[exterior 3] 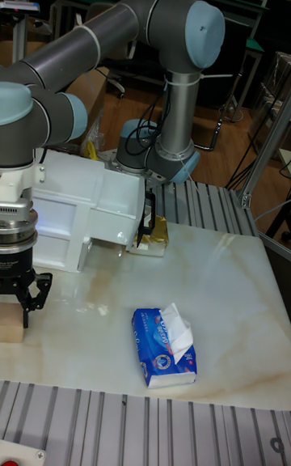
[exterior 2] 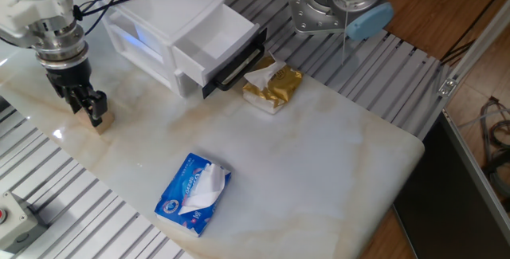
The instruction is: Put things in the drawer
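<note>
The small tan wooden cube [exterior 2: 102, 122] rests on the marble tabletop at the far left, also seen in the tall fixed view [exterior 3: 10, 327]. My gripper [exterior 2: 90, 109] [exterior 3: 29, 304] points straight down on it, its black fingers closed against the cube's sides and hiding its top. The white drawer [exterior 2: 217, 42] with its black bar handle [exterior 2: 239, 66] stands pulled out of the upper tier of the white cabinet [exterior 2: 155, 16], to the right of the gripper. In the tall fixed view the cabinet [exterior 3: 81, 211] shows with the handle [exterior 3: 149, 219] at its right end.
A blue tissue pack [exterior 2: 195, 194] [exterior 3: 166, 349] lies near the table's front. A gold tissue pack [exterior 2: 272, 86] [exterior 3: 153, 241] sits just in front of the open drawer. Slatted aluminium rails [exterior 2: 72, 211] border the marble top. The arm's base [exterior 2: 339, 8] stands at the back.
</note>
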